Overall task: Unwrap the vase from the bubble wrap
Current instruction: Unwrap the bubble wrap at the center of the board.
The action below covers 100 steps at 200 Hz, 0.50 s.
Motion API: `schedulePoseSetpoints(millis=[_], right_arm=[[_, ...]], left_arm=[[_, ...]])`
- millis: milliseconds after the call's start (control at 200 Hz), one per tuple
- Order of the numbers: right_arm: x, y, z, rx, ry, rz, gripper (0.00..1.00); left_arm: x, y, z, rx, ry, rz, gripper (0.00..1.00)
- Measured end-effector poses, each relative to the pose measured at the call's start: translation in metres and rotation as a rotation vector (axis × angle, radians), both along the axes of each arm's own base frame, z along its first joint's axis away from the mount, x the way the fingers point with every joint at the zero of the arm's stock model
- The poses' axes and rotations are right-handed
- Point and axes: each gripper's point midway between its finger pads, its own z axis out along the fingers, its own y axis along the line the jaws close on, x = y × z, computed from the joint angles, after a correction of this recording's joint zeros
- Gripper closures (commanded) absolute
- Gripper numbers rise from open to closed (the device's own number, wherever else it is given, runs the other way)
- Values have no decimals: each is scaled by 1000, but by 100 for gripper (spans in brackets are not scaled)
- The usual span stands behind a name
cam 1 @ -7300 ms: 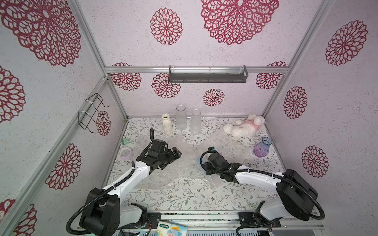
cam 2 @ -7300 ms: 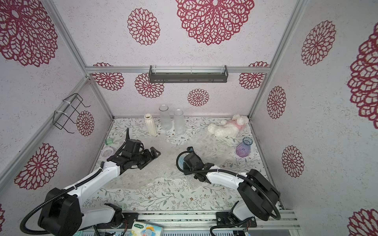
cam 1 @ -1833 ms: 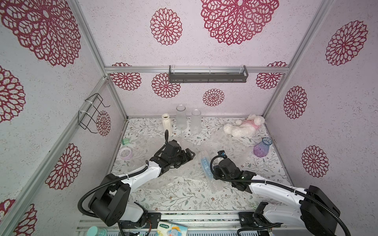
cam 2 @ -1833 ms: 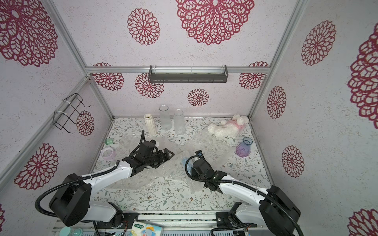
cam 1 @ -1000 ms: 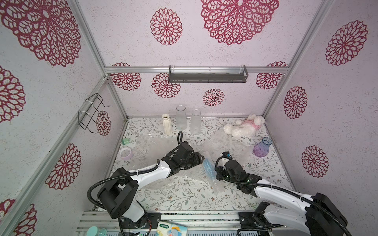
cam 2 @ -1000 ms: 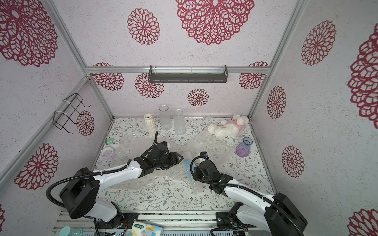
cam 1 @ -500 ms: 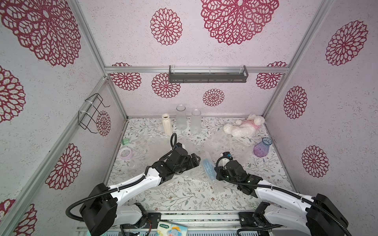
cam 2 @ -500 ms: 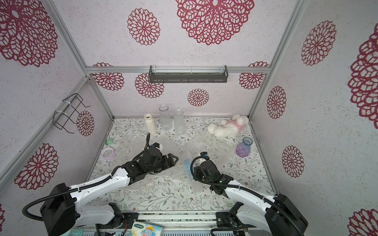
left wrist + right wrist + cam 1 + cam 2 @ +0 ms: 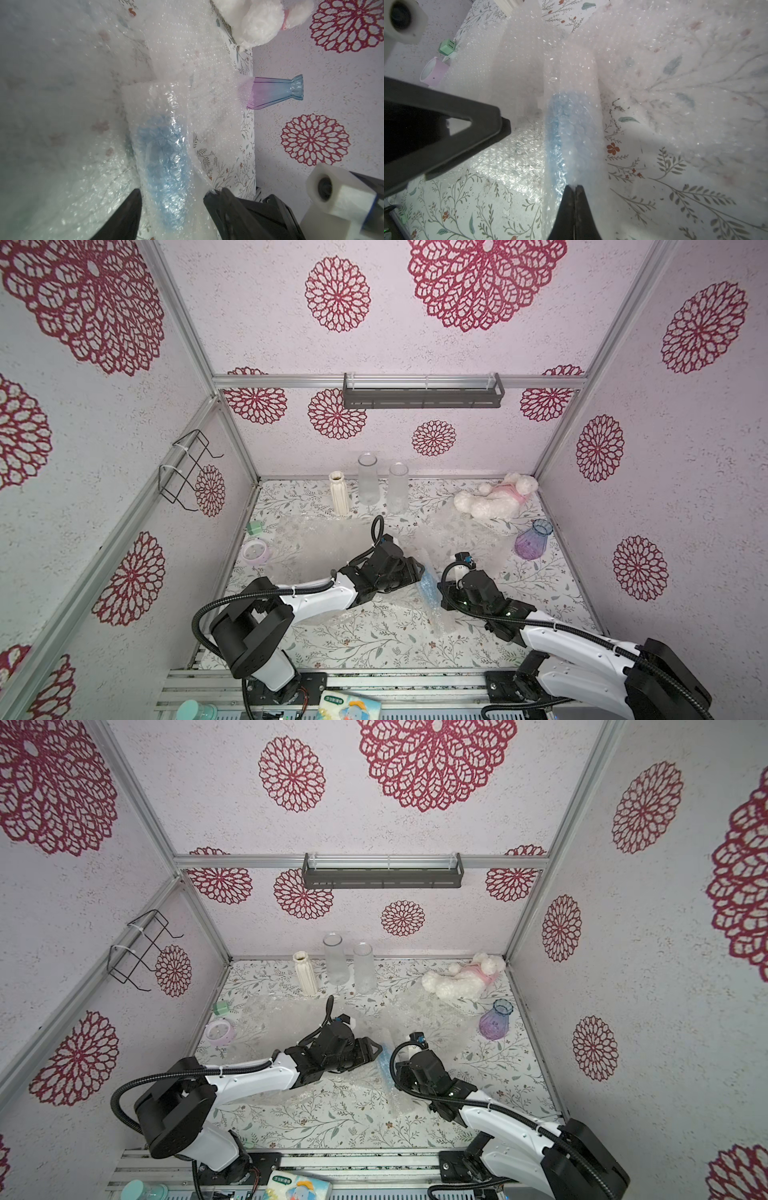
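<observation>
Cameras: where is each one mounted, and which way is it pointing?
Top views: high at the front, looking down over the table; left arm and right arm show.
Left wrist: on the left arm, looking along the left gripper at the wrapped vase between its fingers.
Right wrist: on the right arm, looking along the right gripper, shut on the bubble wrap.
Shared: both wrist views show that vase.

Floral table (image 9: 374, 639): bubble wrap (image 9: 307, 539) under, beyond left gripper (image 9: 419, 571); white vase (image 9: 340, 498), glass jars (image 9: 368, 479), plush toy (image 9: 494, 499), purple vase (image 9: 532, 540) farther.
</observation>
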Motion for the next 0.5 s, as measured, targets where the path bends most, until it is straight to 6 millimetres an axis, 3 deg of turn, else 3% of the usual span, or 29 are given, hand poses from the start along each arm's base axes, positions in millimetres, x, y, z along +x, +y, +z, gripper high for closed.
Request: schedulePoseSetpoints(millis=[310,500], right_arm=[[-2,-2,5,12,-10,2,100],[-4,0,7,25,-9,12,100]], left_arm=[[0,-11,-3,-32,2,-3,54],[3,-15,-4,-47,-5,-5,56]])
